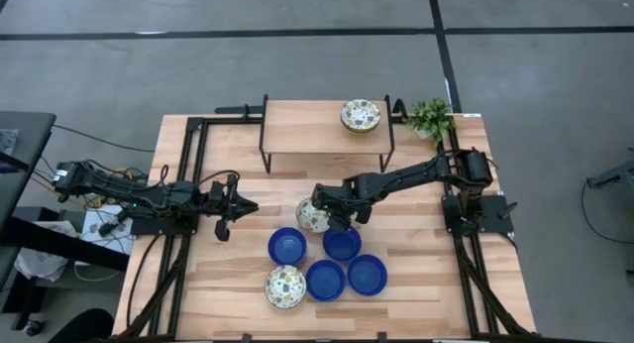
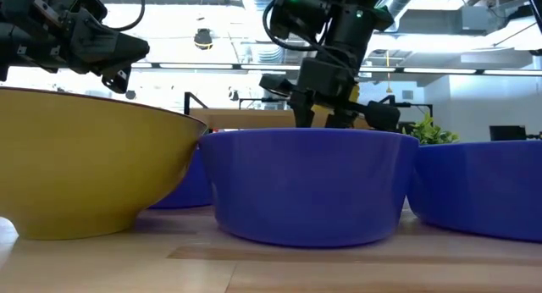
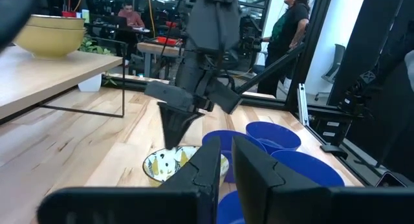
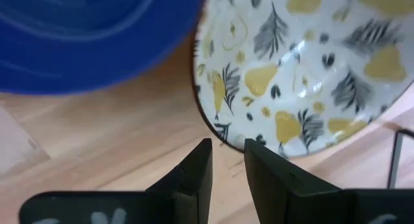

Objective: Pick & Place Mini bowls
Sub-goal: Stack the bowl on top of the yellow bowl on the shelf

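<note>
While the right gripper (image 1: 327, 220) hovers over the patterned bowl (image 1: 311, 216), fingers narrowly parted and holding nothing, we log: bowl on the table (image 1: 436, 284), just beside the nearest blue bowl (image 1: 286, 247). We should straddle its rim squarely before closing. Left gripper (image 1: 226, 227) waits beyond that blue bowl, fingers nearly closed, empty.

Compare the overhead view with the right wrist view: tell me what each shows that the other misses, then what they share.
Only the overhead view shows the whole layout: the raised shelf carrying stacked patterned bowls, the plant, four blue bowls, a second patterned bowl at the front, and the left gripper waiting aside.

Only the right wrist view shows the pattern up close: yellow pears and dark leaves.

Both show the right gripper at the rim of the patterned bowl, beside a blue bowl.
</note>
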You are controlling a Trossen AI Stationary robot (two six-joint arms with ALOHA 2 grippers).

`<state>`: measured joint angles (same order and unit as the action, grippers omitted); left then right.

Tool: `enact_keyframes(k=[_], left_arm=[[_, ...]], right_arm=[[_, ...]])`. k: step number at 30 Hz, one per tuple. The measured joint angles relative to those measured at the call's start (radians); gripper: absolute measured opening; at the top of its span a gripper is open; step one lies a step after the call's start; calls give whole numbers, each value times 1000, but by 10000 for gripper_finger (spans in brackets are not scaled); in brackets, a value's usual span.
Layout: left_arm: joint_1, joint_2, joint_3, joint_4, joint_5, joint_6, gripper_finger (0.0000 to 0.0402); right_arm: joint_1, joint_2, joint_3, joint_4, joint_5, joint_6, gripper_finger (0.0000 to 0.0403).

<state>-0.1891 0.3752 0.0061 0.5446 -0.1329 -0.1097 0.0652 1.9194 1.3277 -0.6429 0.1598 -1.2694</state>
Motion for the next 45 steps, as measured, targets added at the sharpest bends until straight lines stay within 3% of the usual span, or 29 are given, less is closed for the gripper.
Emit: enact_keyframes(k=[12, 45], left_arm=[[0, 0, 0, 2, 0, 0, 39], [0, 0, 0, 11, 0, 0, 39]], right_arm=[[68, 0, 0, 25, -4, 1, 81], [32, 0, 0, 75, -53, -36, 70]])
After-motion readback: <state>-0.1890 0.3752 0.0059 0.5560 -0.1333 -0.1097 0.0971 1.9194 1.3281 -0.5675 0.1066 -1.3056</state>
